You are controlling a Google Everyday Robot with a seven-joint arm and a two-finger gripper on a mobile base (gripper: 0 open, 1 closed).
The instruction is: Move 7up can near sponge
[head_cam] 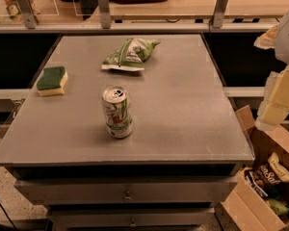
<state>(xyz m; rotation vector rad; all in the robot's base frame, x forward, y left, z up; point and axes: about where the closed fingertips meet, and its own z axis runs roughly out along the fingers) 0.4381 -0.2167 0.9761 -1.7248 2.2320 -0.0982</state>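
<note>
The 7up can (pixel 117 111) stands upright on the grey table (pixel 183 109), a little left of the middle and towards the front. The sponge (pixel 52 80), dark green over pale yellow, lies flat near the table's left edge, up and to the left of the can with a clear gap between them. My gripper (pixel 275 102) is at the right edge of the view, beyond the table's right side and far from the can. It holds nothing that I can see.
A green-and-white snack bag (pixel 130 54) lies at the back middle of the table. An open cardboard box (pixel 267 182) with snack packets stands on the floor at the right. Drawers (pixel 127 192) sit under the table front. A counter with posts runs behind.
</note>
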